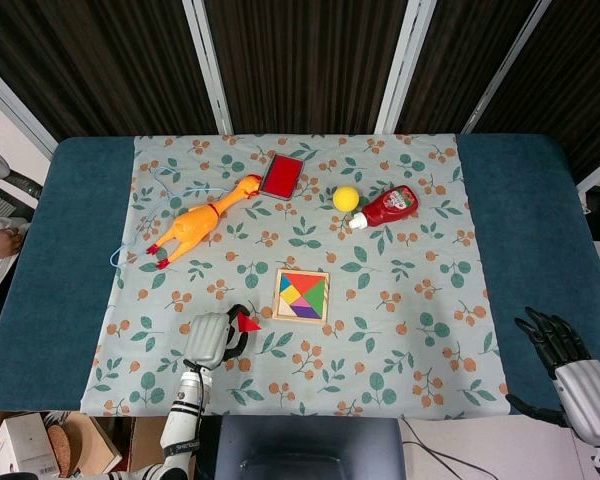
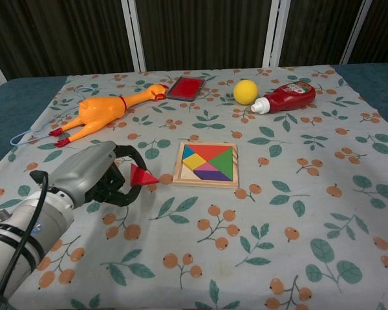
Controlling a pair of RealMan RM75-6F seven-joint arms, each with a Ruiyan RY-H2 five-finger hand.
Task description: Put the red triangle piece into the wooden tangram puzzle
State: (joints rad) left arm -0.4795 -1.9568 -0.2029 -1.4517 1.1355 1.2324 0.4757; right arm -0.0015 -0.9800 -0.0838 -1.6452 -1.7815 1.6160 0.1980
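Note:
The wooden tangram puzzle point(image 1: 302, 296) point(image 2: 207, 165) lies flat near the middle of the floral cloth, its frame filled with coloured pieces except for a gap at the front left corner. Just left of it, my left hand point(image 1: 215, 340) point(image 2: 100, 174) pinches the small red triangle piece point(image 1: 248, 322) point(image 2: 142, 175) between its dark fingertips. The triangle's tip points toward the puzzle's left edge, a short gap away. My right hand point(image 1: 555, 345) hovers far off at the table's front right corner, over the blue surface, fingers spread and holding nothing. The chest view does not show it.
An orange rubber chicken point(image 1: 195, 222) point(image 2: 103, 113) lies at the back left beside a thin blue cord point(image 1: 130, 235). A red flat box point(image 1: 281, 175) point(image 2: 184, 88), a yellow ball point(image 1: 346, 198) point(image 2: 245, 92) and a ketchup bottle point(image 1: 388, 207) point(image 2: 288, 97) sit along the back.

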